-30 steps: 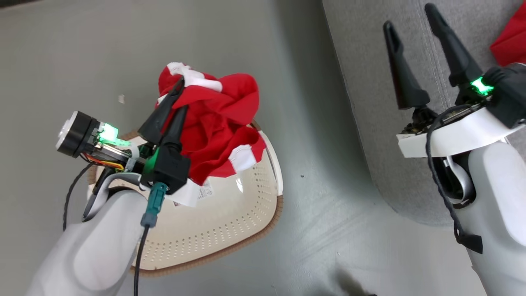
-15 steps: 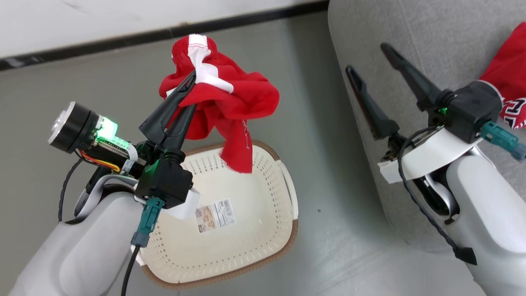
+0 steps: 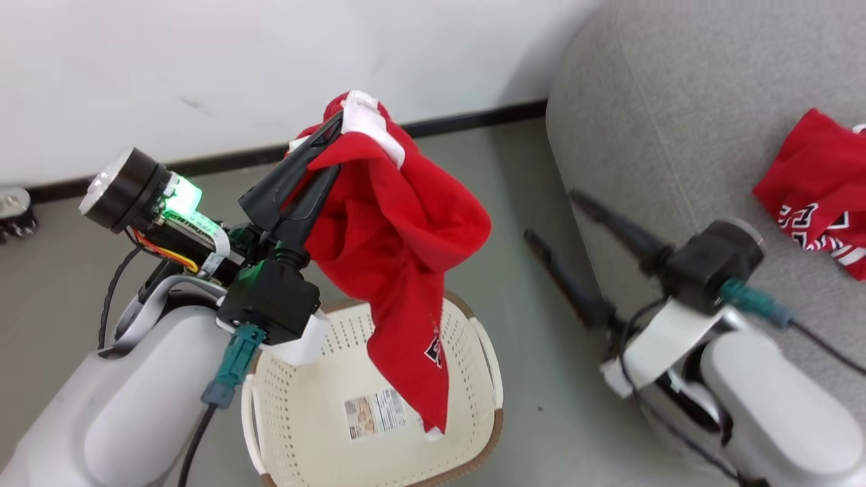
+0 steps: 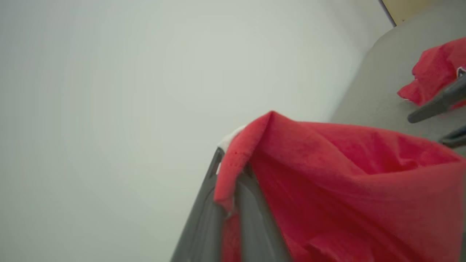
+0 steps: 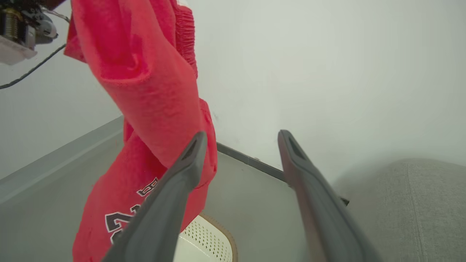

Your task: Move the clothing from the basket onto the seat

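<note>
Red garment (image 3: pixel 399 237) hung pinched in the left gripper (image 3: pixel 335 145), folds draped over its fingertips; the right gripper (image 3: pixel 553 215), blurred, stood spread.

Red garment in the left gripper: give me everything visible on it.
The held garment is soft red fabric, bunched and creased, with a white trim band at its top and black-and-white lettering low down. The left gripper is shut on its upper fold. The rest hangs free in a narrowing drape over the basket. Whether its lowest tip touches the basket's inside cannot be told.
</note>
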### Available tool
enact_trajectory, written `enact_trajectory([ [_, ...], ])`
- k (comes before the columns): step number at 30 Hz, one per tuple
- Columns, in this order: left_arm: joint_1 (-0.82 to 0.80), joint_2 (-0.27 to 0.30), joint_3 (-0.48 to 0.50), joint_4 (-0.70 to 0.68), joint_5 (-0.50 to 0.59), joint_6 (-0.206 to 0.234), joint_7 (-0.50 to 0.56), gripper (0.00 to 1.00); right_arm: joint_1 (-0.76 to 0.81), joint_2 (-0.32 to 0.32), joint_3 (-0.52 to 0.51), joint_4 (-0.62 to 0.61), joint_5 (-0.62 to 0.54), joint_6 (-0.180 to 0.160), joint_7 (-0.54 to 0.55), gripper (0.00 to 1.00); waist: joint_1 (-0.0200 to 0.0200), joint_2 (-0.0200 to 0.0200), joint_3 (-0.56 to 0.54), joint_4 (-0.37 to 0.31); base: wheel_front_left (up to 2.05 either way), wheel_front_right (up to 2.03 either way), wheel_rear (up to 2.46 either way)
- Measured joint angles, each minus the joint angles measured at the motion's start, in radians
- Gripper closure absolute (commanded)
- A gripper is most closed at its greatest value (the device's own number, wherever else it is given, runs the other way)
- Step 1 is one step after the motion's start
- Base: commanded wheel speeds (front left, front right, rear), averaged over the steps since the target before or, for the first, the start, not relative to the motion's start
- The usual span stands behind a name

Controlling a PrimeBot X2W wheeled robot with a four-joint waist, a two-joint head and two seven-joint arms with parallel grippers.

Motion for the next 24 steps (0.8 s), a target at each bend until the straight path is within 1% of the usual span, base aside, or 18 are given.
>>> enact_trajectory([
  [6,-0.012,0.003,-0.004,-0.021,-0.025,-0.020,0.000,1.00,0.032,-0.036,0.099,0.004,0.025,0.000,0.002,0.00,0.0000,0.0000,-0.071,0.006,0.00,0.00,0.00],
  [14,-0.013,0.000,-0.010,-0.024,-0.052,-0.046,0.000,1.00,0.032,-0.068,0.184,-0.003,0.033,0.000,0.010,0.00,0.0000,0.0000,-0.154,0.008,0.00,0.00,0.00],
  [21,-0.013,-0.003,-0.017,-0.019,-0.072,-0.066,0.000,1.00,-0.016,-0.087,0.280,-0.007,0.002,0.000,0.020,0.00,0.0000,0.0000,-0.214,0.008,0.00,0.00,0.00],
  [24,-0.013,-0.005,-0.022,-0.017,-0.080,-0.074,0.000,1.00,-0.040,-0.085,0.327,-0.006,-0.003,0.000,0.027,0.00,0.0000,0.0000,-0.237,0.009,0.00,0.00,0.00],
])
